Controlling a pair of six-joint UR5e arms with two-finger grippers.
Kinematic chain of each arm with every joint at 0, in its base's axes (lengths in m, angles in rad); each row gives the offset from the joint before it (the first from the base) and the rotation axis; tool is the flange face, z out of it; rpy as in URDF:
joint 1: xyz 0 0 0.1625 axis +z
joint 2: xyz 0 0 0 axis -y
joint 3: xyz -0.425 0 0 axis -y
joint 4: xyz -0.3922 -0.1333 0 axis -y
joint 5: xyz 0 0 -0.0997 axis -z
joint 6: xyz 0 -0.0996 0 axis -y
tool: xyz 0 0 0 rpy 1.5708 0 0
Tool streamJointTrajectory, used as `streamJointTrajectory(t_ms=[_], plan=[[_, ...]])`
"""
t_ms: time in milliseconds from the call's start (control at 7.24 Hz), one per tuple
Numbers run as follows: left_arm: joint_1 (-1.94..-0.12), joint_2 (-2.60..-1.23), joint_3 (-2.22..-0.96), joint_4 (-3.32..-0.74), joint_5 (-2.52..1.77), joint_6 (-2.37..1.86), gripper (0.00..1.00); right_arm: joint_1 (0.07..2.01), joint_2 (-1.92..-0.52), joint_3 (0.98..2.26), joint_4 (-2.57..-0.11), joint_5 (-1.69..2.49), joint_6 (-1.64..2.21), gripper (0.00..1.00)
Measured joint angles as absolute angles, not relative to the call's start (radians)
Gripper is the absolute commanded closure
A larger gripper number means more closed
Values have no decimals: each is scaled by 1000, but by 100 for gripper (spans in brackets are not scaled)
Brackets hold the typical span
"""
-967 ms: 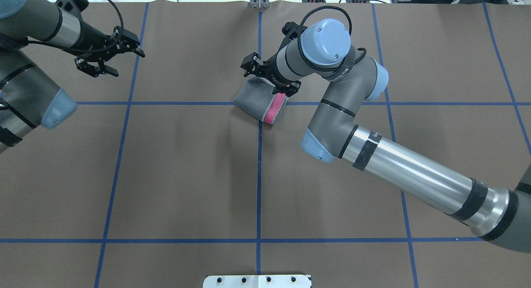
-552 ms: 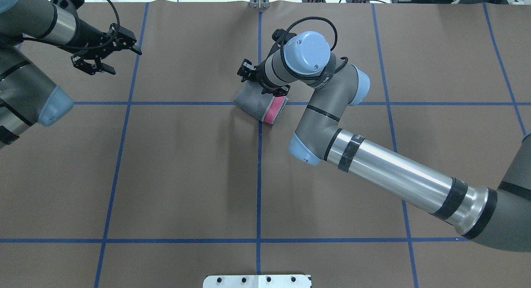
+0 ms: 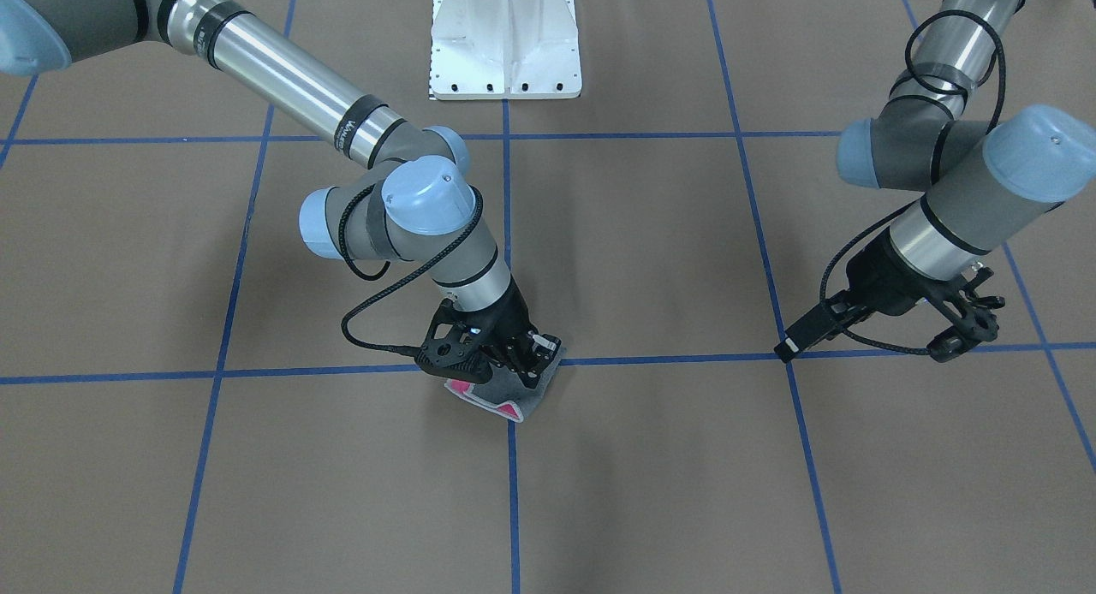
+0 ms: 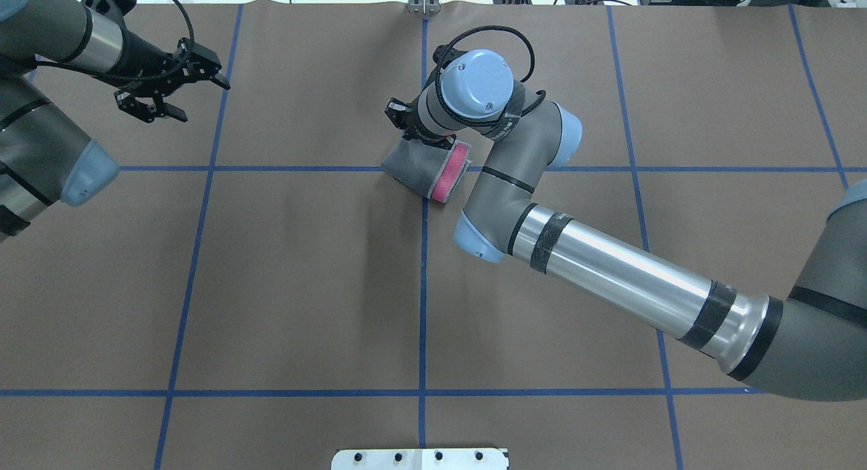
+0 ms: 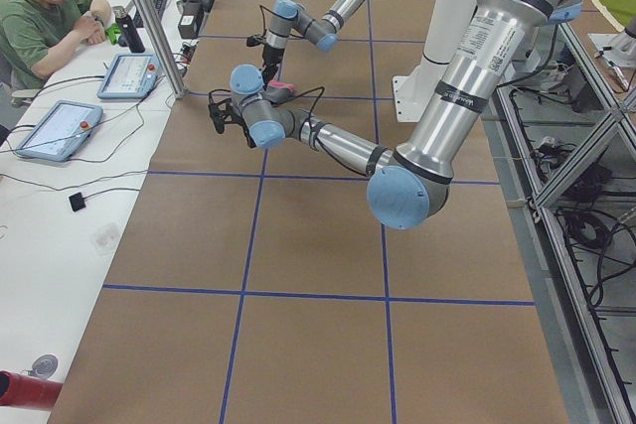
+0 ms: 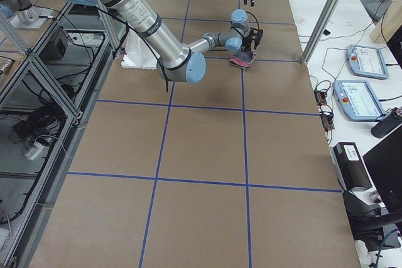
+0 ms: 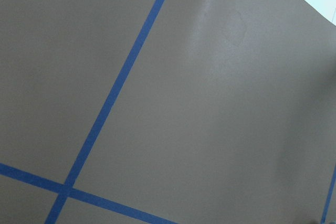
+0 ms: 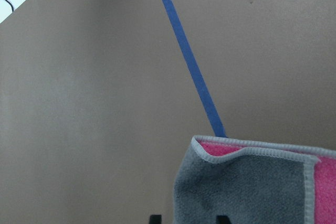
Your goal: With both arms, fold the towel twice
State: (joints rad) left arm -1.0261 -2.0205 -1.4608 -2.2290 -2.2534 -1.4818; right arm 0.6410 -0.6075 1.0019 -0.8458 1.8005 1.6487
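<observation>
Grey and pink towel: folded, dark grey face up, with a pink strip exposed along its right-hand end and a light grey stitched border at the edges.
Towel position: laid on the brown table toward the far edge, about midway between the left and right edges, over the crossing of two blue tape lines.
Right gripper: pointed down at the far part of the towel. The jaws are closing; in the right wrist view two black tips are seen apart at the lower edge, with grey cloth between them. Whether the cloth is pinched cannot be told.
Towel relative to right gripper: directly beneath it. In the overhead view the far edge of the cloth is covered by the gripper and wrist, and the rest extends toward the near edge. In the front-facing view only a pink and grey corner is exposed under the fingers.
Right arm: extended from the near right corner across the table, with its wrist joints folded just beside the pink end of the towel.
Left gripper: held above the table near the far left corner, jaws wide apart, nothing gripped, well apart from the towel.
Left arm: positioned along the left edge.
Left wrist view: only the brown table covering, tape lines and a white surface with a black cable at the top right are shown.
White pedestal base: bolted at the middle of the near edge.
</observation>
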Motion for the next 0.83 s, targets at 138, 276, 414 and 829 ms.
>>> streamJointTrajectory(t_ms=[138,276,414,829], plan=[[-1026,-2021,-1461,-2229,-2253,-1482,0,640,-605,985,-843,1799,1648,100],[-1025,-2022,-1461,-2229,-2253,-1482,0,640,-604,965,-833,1797,1647,100],[-1025,-2021,-1461,-2229,-2253,-1483,0,641,-601,945,-819,1795,1647,100],[-1026,-2019,-1459,-2229,-2252,-1483,0,643,-564,874,-805,1769,1645,100]])
